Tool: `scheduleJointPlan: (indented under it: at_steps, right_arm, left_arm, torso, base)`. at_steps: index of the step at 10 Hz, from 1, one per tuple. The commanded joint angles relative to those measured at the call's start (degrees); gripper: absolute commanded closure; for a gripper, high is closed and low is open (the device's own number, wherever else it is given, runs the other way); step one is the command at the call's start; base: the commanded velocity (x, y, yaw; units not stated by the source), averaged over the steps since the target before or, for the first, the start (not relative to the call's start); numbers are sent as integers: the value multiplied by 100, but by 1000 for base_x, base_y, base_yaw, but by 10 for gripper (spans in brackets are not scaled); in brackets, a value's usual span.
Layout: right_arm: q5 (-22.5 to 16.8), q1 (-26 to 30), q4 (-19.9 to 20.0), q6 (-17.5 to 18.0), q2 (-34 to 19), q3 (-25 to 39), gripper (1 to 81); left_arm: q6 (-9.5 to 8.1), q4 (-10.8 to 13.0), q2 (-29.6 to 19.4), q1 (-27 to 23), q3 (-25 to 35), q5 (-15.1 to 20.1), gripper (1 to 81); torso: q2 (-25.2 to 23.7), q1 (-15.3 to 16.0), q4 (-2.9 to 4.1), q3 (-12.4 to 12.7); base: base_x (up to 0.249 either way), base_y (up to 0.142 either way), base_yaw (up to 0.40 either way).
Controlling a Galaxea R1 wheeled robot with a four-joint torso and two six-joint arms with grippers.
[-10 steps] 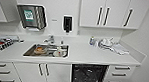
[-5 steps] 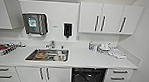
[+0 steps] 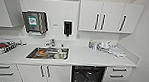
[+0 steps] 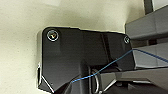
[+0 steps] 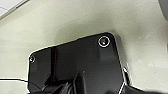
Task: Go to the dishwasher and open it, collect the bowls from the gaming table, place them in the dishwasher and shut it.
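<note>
Dishwasher (image 3: 87,76) (open) right of sink (image 3: 48,53)

A white worktop (image 3: 89,58) runs along the wall, with a steel sink (image 3: 48,53) set into it holding some dishes, and a tap (image 3: 51,42) behind the sink. Below the worktop, right of the white cabinet doors (image 3: 44,72), the dishwasher (image 3: 87,77) stands open, its dark inside showing. White wall cupboards (image 3: 109,17) hang above, with a paper towel dispenser (image 3: 35,22) and a dark soap dispenser (image 3: 67,28) on the wall, and stacked dishes (image 3: 104,46) near the worktop's right end.

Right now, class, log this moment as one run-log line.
view: kitchen counter ahead | dishwasher: open, dark inside, right of sink | bowls: not told | pincers: cannot tell
</note>
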Motion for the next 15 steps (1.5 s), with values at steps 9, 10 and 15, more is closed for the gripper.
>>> scheduleJointPlan:
  at_steps: [9, 10, 15]
  right_arm:
    - [-212, 328, -25, -105, 73, -360, 10]
    - [-229, 320, -24, -113, 90, -360, 10]
    - [-229, 293, -7, -105, 222, -535, 10]
  left_arm:
    - [27, 18, 156, -193, -307, 328, 10]
    - [27, 27, 173, -193, -307, 328, 10]
    - [27, -33, 489, -185, -711, 328, 10]
  torso:
    - [1454, -905, 0, 505]
    - [1513, -924, 0, 502]
    - [1569, -948, 0, 636]
  base:
    - [0, 0, 0]
    - [0, 0, 0]
    - [0, 0, 0]
